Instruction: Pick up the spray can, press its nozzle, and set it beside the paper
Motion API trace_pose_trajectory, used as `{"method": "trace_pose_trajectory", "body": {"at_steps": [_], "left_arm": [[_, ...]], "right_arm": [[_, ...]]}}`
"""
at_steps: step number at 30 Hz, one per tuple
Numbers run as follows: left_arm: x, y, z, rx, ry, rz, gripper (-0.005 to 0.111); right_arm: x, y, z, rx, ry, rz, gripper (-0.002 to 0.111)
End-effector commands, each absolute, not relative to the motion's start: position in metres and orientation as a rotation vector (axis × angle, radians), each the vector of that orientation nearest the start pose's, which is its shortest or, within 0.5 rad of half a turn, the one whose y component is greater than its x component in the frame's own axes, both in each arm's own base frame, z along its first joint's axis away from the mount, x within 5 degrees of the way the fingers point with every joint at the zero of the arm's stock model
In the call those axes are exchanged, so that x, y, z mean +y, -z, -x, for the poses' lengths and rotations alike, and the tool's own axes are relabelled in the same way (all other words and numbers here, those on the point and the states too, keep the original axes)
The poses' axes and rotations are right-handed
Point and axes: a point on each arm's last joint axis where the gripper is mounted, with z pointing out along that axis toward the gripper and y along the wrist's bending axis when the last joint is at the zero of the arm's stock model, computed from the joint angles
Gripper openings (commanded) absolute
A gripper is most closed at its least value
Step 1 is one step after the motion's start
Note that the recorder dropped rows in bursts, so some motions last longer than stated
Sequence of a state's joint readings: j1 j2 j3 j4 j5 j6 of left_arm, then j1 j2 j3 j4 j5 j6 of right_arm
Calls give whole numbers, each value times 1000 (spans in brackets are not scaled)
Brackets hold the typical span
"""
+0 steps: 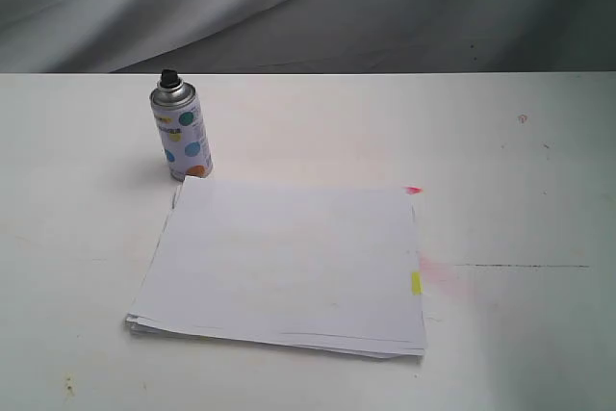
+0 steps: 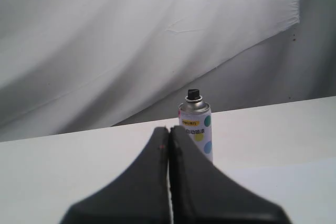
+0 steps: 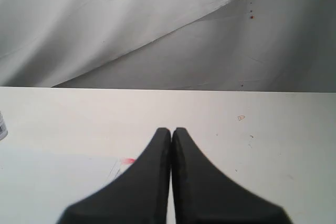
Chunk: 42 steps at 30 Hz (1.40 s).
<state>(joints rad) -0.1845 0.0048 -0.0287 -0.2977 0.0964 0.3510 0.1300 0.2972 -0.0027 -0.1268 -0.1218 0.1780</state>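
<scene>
Left gripper [image 2: 168, 135] with its dark fingers pressed together, empty, and the right gripper [image 3: 171, 135] just the same, closed tips holding nothing, both raised.

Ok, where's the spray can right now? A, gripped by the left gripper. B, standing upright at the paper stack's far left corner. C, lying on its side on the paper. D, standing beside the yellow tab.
B: the exterior view shows the spray can upright on the table at the far left corner of the paper stack.

Glossy spray can [image 1: 182, 138], matt paper [image 1: 285, 264]
</scene>
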Motion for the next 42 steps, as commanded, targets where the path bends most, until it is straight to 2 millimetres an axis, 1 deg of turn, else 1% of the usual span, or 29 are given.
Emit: {"method": "trace_pose_trajectory", "body": {"at_steps": [1, 16, 18, 20, 21, 22, 24, 25, 27, 28, 30, 32, 35, 42], "left_arm": [[-13, -214, -54, 1532, 131, -204, 0], [-13, -214, -54, 1532, 129, -206, 0], [-13, -215, -54, 1529, 152, -183, 0], [-11, -221, -54, 1476, 203, -106, 0], [-10, -230, -55, 1442, 235, -57, 0], [-10, -235, -57, 1449, 252, -38, 0], [-13, -257, -73, 1523, 265, -22, 0], [-15, -264, -84, 1570, 261, -24, 0], [-20, -284, -108, 1634, 256, -23, 0], [-23, -289, -122, 1673, 252, -23, 0], [-26, -296, -141, 1719, 247, -24, 0], [-28, -296, -151, 1748, 244, -25, 0], [-29, -293, -158, 1774, 247, -15, 0], [-30, -291, -159, 1789, 280, 28, 0]], "right_arm": [[12, -204, -81, 1661, -150, 74, 0], [12, -204, -81, 1661, -150, 74, 0], [12, -204, -81, 1661, -150, 74, 0], [12, -204, -81, 1661, -150, 74, 0], [12, -204, -81, 1661, -150, 74, 0], [12, -204, -81, 1661, -150, 74, 0], [12, -204, -81, 1661, -150, 74, 0], [12, -204, -81, 1661, -150, 74, 0], [12, -204, -81, 1661, -150, 74, 0], [12, -204, -81, 1661, -150, 74, 0], [12, -204, -81, 1661, -150, 74, 0], [12, -204, -81, 1661, -150, 74, 0], [12, -204, -81, 1661, -150, 74, 0], [12, -204, -81, 1661, -150, 74, 0]]}}
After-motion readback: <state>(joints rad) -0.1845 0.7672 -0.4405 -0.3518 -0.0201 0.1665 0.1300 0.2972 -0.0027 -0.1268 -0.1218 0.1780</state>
